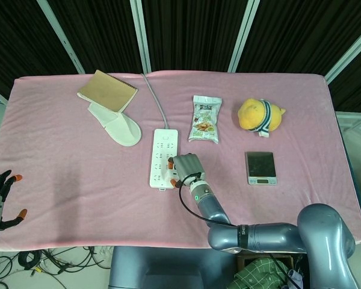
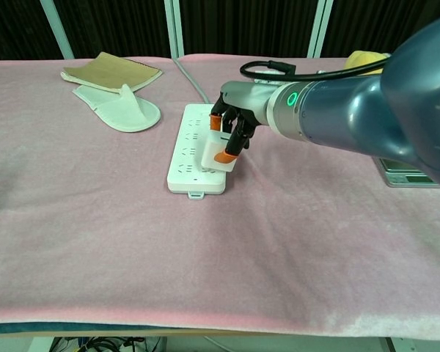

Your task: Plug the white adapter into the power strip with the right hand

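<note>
So the right hand has the white adapter pinched between its orange-tipped fingers, holding it right over the near end of the power strip. The adapter hangs just below the fingertips and looks like it's touching the strip's top face, but I honestly can't tell from either view whether the prongs are seated or just resting on the sockets. The fingers grip it from the right side. In the head view the hand covers the strip's near right corner, so no help there.

The strip lies lengthwise, its cable running away beyond the hand, which leaves the near sockets easy to reach.

The left hand sits off at the table edge, far from all this, fingers spread and holding nothing.
</note>
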Tool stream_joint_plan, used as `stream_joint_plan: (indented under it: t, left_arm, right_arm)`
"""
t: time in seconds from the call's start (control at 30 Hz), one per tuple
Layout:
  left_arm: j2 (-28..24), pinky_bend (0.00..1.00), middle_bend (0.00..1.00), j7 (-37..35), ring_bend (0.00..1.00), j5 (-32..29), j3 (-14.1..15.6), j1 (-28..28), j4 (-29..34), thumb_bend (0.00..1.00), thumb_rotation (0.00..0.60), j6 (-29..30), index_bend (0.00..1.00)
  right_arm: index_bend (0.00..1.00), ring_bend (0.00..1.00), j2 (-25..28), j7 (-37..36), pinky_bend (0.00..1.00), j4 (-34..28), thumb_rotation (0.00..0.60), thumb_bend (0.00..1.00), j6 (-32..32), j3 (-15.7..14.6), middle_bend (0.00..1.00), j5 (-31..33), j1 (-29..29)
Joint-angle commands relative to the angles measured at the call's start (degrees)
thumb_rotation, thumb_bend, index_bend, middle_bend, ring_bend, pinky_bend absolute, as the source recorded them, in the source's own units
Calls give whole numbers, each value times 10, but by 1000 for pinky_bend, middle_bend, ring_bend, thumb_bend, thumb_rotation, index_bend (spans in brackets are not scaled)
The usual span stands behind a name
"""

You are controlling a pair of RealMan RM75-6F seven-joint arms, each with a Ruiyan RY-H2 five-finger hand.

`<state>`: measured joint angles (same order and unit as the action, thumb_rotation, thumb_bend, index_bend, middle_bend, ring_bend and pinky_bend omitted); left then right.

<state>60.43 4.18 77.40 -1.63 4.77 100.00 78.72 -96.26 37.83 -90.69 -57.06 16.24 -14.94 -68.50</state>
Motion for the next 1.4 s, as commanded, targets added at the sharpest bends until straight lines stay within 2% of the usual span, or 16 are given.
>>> stream_joint_plan:
  t: [0.03,0.33,1.4]
  left_arm:
    - [0,0,16,-1,0,0,0,0,0,279,600,0,119]
    - [-1,0,16,-1,0,1,0,0,0,279,600,-1,119]
    - [-4,0,16,-4,0,-2,1,2,2,279,600,-5,118]
  right_arm:
    - [661,582,-1,0,323,1,600,316,0,0,550,0,0]
    - [671,585,-1,5,323,0,600,316,3,-2,555,2,-1]
    - [910,697,-26,105,441,24,600,321,-14,-18,720,11,-57]
